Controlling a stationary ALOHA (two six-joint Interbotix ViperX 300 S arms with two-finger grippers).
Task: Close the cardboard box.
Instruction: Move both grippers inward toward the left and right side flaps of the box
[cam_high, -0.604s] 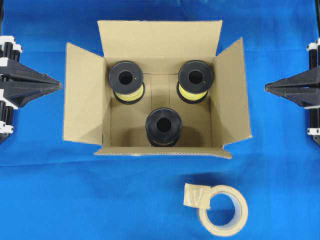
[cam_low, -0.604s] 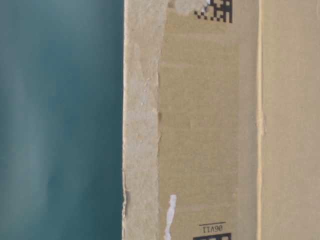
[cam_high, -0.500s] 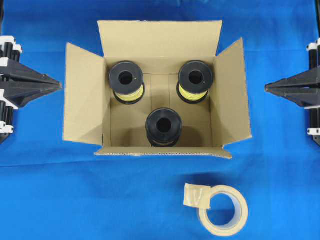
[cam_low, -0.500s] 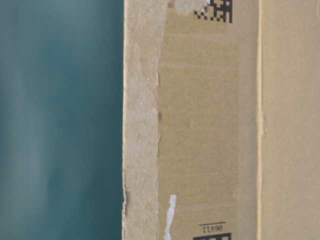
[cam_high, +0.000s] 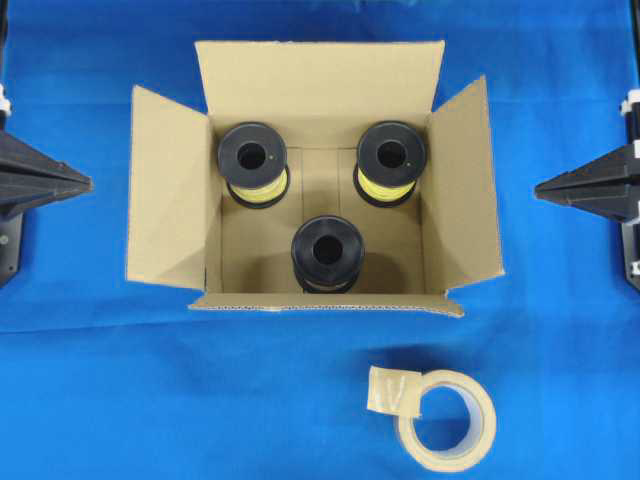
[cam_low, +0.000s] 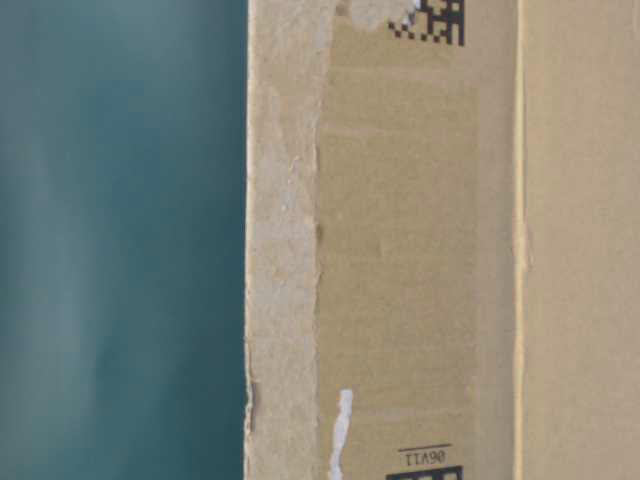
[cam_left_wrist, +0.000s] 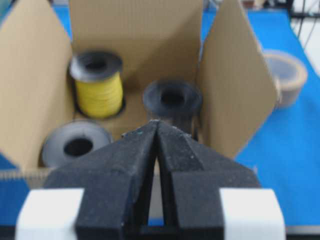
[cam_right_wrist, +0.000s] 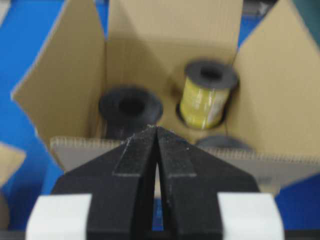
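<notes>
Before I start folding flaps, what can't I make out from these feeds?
- Table-level view: the cardboard box wall fills most of the frame; flaps, grippers and the tape roll are out of sight.
- Overhead: both arms cut by the side edges.
- Front black spool: its winding is hidden under the flange.
- Left wrist view: nearest spool blurred, partly behind the left gripper.

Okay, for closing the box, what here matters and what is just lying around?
For the job:
cardboard box, flaps open
left gripper, shut
right gripper, slightly open

Just there:
three spools inside the box
tape roll on the blue cloth
</notes>
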